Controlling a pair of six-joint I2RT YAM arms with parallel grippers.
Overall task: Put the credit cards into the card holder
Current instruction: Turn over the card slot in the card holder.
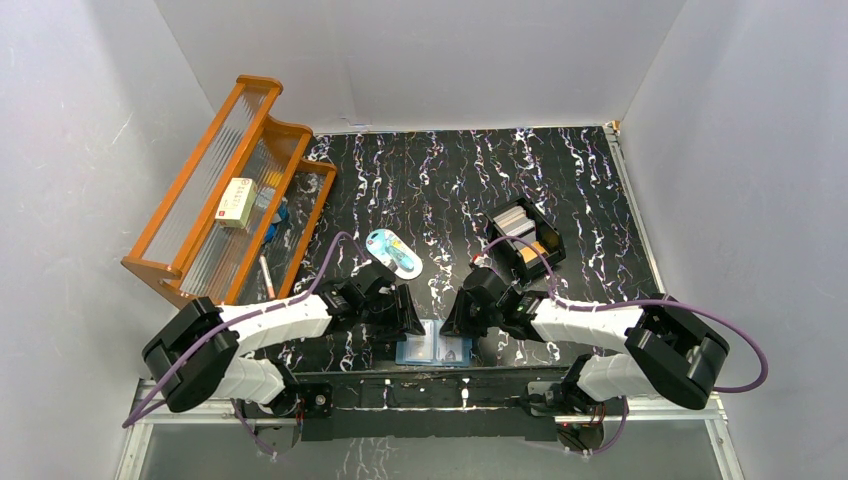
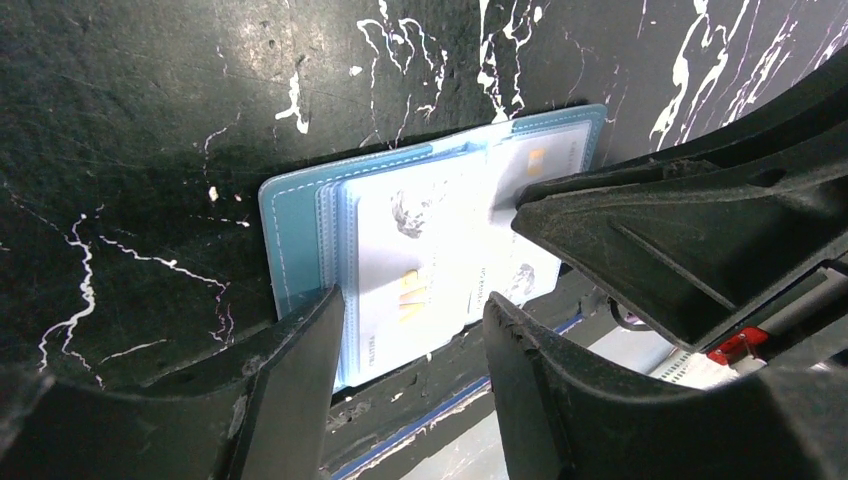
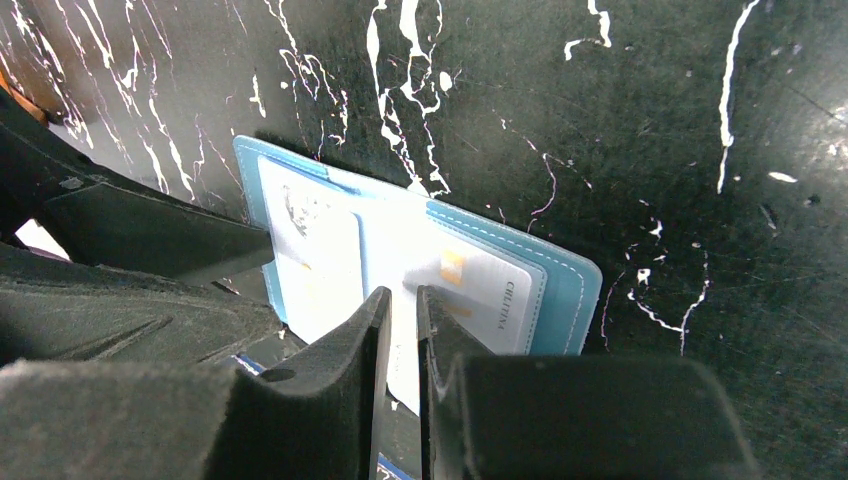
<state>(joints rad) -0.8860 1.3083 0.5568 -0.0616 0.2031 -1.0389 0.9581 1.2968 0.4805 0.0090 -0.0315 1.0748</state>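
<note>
Credit cards (image 2: 420, 250) sit partly in the card holder (image 3: 565, 300). Left gripper (image 2: 410, 305) is wide open and empty. Right gripper (image 3: 402, 300) is nearly closed, grip unclear. Next: a gentle push.

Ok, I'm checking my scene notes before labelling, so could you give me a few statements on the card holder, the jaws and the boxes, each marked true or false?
The card holder lies open on the table, with credit cards showing in its pockets. True.
The left gripper's jaws are shut. False: they stand wide apart over the card holder.
The black box is empty. False: pale cards stand in it.
A cream box sits in the orange rack. True.
</note>
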